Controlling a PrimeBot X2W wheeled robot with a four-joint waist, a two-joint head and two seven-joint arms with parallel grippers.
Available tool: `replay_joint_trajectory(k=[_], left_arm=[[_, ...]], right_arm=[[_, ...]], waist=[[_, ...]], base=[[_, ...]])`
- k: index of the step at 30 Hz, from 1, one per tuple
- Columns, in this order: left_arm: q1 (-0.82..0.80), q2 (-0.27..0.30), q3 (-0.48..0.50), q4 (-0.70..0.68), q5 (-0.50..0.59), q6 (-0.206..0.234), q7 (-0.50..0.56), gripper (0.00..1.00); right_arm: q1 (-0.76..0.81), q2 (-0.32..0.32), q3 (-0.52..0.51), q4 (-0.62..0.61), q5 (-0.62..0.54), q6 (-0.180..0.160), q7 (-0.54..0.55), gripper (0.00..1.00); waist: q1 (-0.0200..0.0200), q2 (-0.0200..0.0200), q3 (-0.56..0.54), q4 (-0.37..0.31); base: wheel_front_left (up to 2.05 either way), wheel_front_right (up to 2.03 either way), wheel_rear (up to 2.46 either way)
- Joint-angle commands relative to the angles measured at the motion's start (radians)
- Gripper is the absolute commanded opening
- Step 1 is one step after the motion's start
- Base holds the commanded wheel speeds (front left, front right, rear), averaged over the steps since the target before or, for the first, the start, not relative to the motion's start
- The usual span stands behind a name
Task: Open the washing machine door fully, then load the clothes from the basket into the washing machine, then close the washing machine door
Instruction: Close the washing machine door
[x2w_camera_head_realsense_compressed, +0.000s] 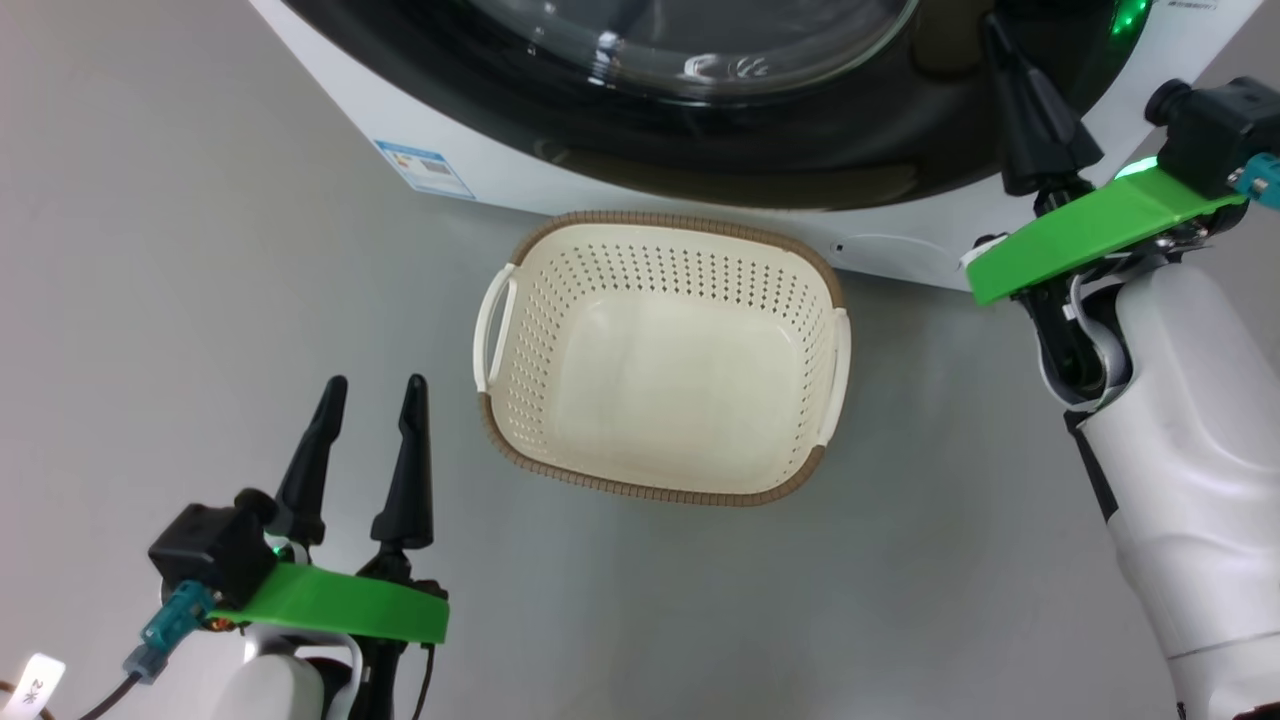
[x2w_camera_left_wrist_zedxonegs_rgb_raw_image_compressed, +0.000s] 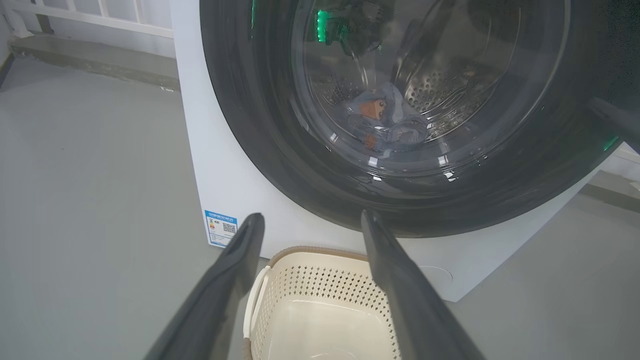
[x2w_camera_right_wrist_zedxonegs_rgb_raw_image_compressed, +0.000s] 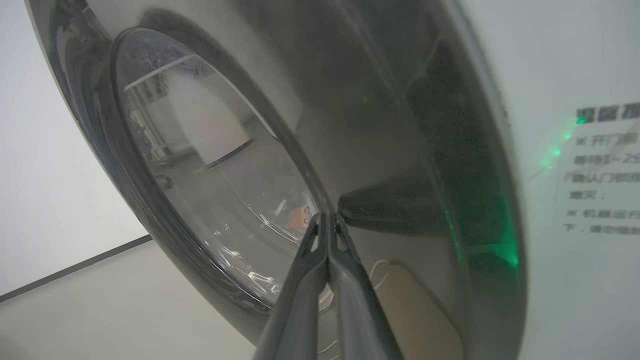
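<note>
Grey smooth floor (x2w_camera_head_realsense_compressed: 150, 250) carries everything; a white railing (x2w_camera_left_wrist_zedxonegs_rgb_raw_image_compressed: 100, 20) runs along the back in the left wrist view. White washing machine (x2w_camera_head_realsense_compressed: 500, 170) stands at the far side, front facing the robot, with a blue label (x2w_camera_head_realsense_compressed: 425, 168) at the lower left corner of its front. Its round door (x2w_camera_head_realsense_compressed: 800, 150) lies flat against that front. The black ring and glass face outward.

Through the glass, in the left wrist view, the clothes (x2w_camera_left_wrist_zedxonegs_rgb_raw_image_compressed: 385, 120) sit in a heap at the bottom of the steel drum. Denim-blue fabric with an orange patch is on top.

Cream basket (x2w_camera_head_realsense_compressed: 640, 490) stands upright on the floor just in front of the machine's bottom edge, opening upward, bare bottom showing. Its long axis runs side to side, parallel to the machine front, with a handle at each short end. Can't tell if its far rim touches the machine.

Left gripper (x2w_camera_head_realsense_compressed: 375, 382) hangs over the floor near the basket's left end. Its fingers are spread apart, nothing between them, pointing toward the machine.

Right gripper (x2w_camera_right_wrist_zedxonegs_rgb_raw_image_compressed: 327, 216) is raised at the right side of the door. Its fingers are pressed together with nothing between them. The tips are at the black ring beside a dark recess; contact looks likely, not certain.
</note>
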Motion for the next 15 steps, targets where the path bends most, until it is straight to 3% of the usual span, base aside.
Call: replay_joint_trajectory(k=[1,5,6,8,9,15], left_arm=[[-0.009,0.018,0.036,-0.017,0.004,-0.002,-0.006,1.00],[0.003,0.018,0.048,-0.001,0.012,-0.002,-0.006,1.00],[0.007,0.018,0.052,0.003,0.015,-0.002,-0.006,1.00],[0.015,0.018,0.058,0.014,0.020,-0.002,-0.006,1.00],[0.019,0.018,0.061,0.020,0.022,-0.002,-0.006,1.00],[0.042,0.029,0.075,0.047,0.036,-0.002,-0.006,1.00]], right_arm=[[0.016,0.013,0.018,-0.028,-0.002,0.001,-0.005,0.00],[0.072,0.017,0.046,-0.037,0.004,0.001,-0.005,0.00],[0.088,0.018,0.052,-0.039,0.006,0.001,-0.005,0.09],[0.117,0.020,0.063,-0.045,0.008,0.001,-0.005,0.55],[0.131,0.022,0.066,-0.048,0.010,0.001,-0.005,0.97],[0.215,0.031,0.084,-0.067,0.010,0.001,-0.005,1.00]], waist=[[0.0000,-0.0001,-0.009,-0.005],[0.0000,-0.0001,-0.035,-0.019],[0.0000,-0.0001,-0.042,-0.023],[0.0000,-0.0001,-0.058,-0.034],[0.0000,-0.0001,-0.066,-0.040],[0.0000,-0.0001,-0.115,-0.076]], base=[[0.00,0.00,0.00],[0.00,0.00,0.00],[0.00,0.00,0.00],[0.00,0.00,0.00],[0.00,0.00,0.00],[0.00,0.00,0.00]])
